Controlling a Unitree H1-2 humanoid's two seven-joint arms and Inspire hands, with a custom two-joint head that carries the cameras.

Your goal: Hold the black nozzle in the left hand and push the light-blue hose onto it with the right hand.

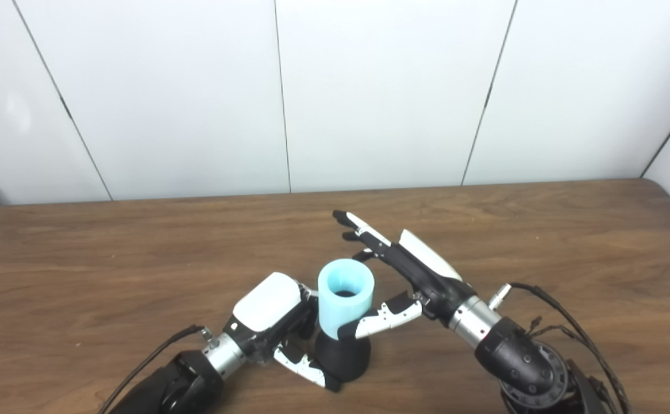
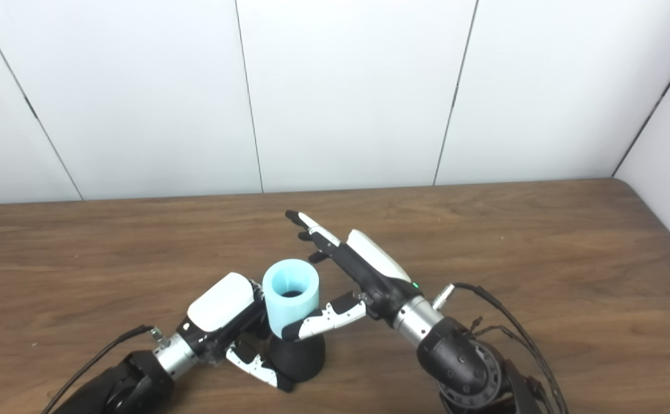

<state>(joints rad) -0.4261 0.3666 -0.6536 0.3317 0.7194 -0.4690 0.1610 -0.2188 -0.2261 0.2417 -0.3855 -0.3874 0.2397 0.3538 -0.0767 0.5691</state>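
Here, your left hand (image 1: 269,322) grips the black nozzle (image 1: 343,357) at lower centre; the light-blue hose (image 1: 345,296) sits on it, your right hand (image 1: 412,276) open beside it.

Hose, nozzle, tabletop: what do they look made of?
Light-blue hose: looks like matte plastic or rubber, opaque, thick-walled, no gloss; which one isn't clear. Black nozzle: smooth black plastic by the look, dull sheen, flared base. Table: wood-grain surface, brown with visible streaks, low sheen; could be laminate rather than solid wood.
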